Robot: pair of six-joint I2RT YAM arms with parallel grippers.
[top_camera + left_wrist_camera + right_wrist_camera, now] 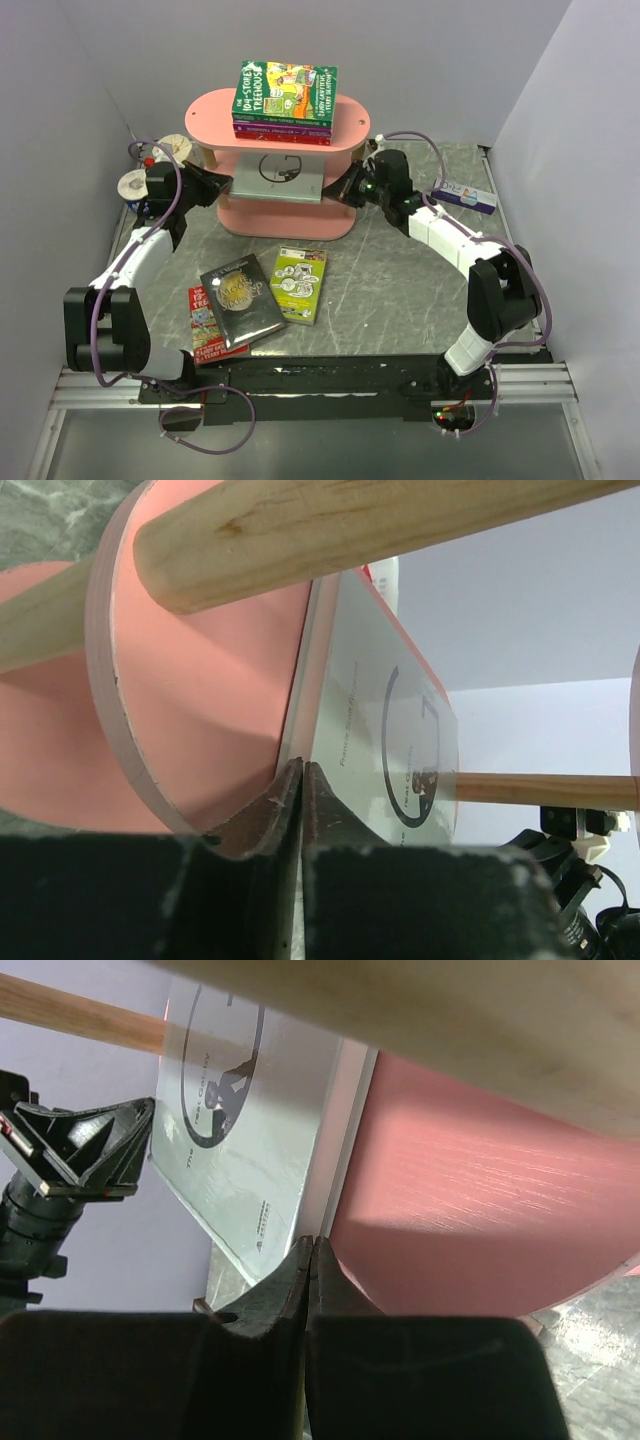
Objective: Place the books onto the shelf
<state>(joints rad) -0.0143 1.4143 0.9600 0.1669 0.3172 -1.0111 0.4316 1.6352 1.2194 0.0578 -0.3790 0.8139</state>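
On the left, the left tool (222, 186) is seen pressed together on the left edge of the grey book (278, 168), with nothing pinched between its fingertips. The grey book is laid on the middle board of the pink shelf (210, 110), between the posts, with its long axis running left to right and its near edge apparently overhanging the board. On the right, the right tool (347, 186) is likewise pressed together on the opposite edge, so the book is spanned by both tools and neither arm is nearer. A push toward the far side, then a release, is judged to be what remains. A stack of books (285, 98) is carried on the top board; a red book (203, 325), a dark book (240, 300) and a lime-green book (300, 283) are left on the worktop (400, 300), nearer the left arm.
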